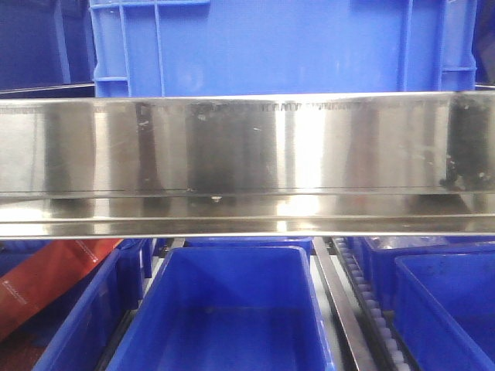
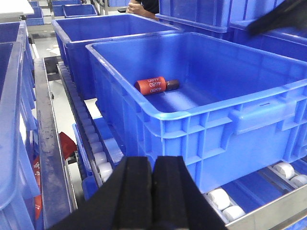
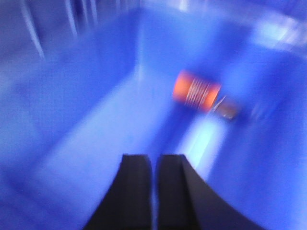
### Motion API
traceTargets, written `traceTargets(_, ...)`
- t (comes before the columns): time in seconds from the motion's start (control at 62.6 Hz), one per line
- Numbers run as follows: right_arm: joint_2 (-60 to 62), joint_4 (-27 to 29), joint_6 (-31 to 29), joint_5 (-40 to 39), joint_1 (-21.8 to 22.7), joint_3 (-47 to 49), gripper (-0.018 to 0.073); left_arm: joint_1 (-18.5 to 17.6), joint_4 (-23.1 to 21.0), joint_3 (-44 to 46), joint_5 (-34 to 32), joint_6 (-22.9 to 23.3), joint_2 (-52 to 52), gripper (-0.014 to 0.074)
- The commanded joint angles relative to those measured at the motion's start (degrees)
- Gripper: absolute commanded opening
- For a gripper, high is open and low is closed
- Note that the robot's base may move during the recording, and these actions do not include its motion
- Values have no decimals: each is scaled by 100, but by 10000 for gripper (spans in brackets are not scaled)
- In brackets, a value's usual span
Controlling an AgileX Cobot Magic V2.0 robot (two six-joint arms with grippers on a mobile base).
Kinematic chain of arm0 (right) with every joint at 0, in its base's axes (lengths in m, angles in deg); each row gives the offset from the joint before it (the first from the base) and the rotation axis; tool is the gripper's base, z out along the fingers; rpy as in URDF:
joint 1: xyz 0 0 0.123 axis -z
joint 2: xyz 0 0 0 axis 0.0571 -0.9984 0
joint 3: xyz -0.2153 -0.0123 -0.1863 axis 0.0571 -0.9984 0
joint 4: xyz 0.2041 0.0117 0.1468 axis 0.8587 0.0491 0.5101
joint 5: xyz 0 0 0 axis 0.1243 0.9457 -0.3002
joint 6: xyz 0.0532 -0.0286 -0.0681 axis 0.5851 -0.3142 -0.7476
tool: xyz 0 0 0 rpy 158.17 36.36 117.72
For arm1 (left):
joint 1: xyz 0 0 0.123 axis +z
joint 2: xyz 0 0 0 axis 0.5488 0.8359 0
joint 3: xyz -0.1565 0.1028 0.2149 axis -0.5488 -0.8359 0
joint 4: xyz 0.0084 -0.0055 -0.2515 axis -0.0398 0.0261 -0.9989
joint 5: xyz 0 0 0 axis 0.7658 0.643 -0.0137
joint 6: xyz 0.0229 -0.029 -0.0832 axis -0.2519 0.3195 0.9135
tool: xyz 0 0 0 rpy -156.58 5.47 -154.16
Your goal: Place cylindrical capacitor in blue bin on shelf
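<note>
Black foam pads of the left pincer (image 2: 154,191) sit pressed together, holding nothing, low before the glossy blue bin (image 2: 211,115). Ahead of it, on the bin's smooth floor, the stubby dark cylindrical capacitor (image 2: 172,85) lies on its side, touching an orange labelled cylinder (image 2: 151,85). Blurred, the right pincer (image 3: 154,191) hangs inside the bin, its pads nearly together and bare, the capacitor beyond to the right. White rollers (image 2: 100,163) line the shiny steel shelf (image 1: 247,154).
</note>
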Motion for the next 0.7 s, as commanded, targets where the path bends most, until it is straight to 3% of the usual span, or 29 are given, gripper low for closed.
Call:
traceTargets(0.0,523,-37,-36,13,154,-193,-155,12,-55,-7,-67,38,-41,-111)
traceTargets(0.24,1960,-197,-36,-67,435,-1452,-154,12,-55,-7,-67,38,-41,-111)
traceTargets(0.687,4964,-264,-36,-2009,445,-5417,-154,12,-55,-7,-67,38,-41,-111)
